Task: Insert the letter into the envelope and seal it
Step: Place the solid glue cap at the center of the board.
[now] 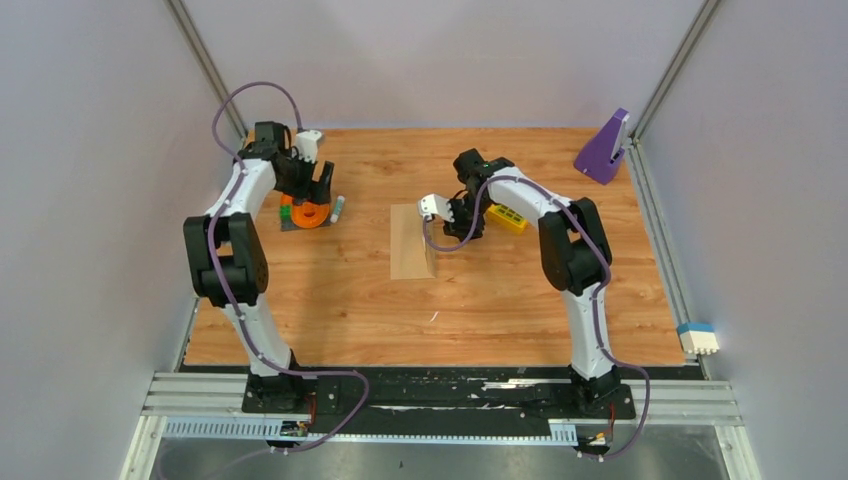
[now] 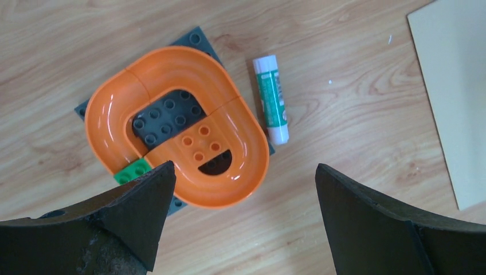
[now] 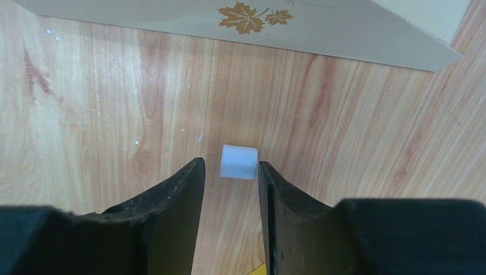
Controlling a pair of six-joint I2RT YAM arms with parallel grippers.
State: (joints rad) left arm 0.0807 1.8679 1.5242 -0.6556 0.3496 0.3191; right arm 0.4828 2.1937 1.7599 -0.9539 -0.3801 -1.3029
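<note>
Bright even light, soft shadows; glare on orange track [image 2: 109,109]; foreground slightly blurred.

Wooden table [image 1: 330,300], top view: tan envelope [image 1: 410,245] flat at centre; grey baseplate [image 2: 166,117] and glue stick [image 1: 338,208] side by side, upper left; yellow brick [image 1: 508,217] right of centre; purple stand [image 1: 602,150], upper right.

The bench [image 1: 330,300] is light wood-grain board, smooth with a soft sheen. The flat tan-brown kraft paper envelope [image 1: 408,245] looks matt and faintly fibrous. The oval orange toy track [image 2: 114,109] is glossy moulded plastic. The dark grey studded baseplate [image 2: 166,117] under it is duller plastic. The white-and-green glue stick [image 2: 272,100] is smooth plastic. The small white cylinder [image 3: 239,161] seems matt plastic, though the view is soft. The left tool [image 2: 243,172] has black fingers [image 2: 132,217], matt and grainy.
</note>
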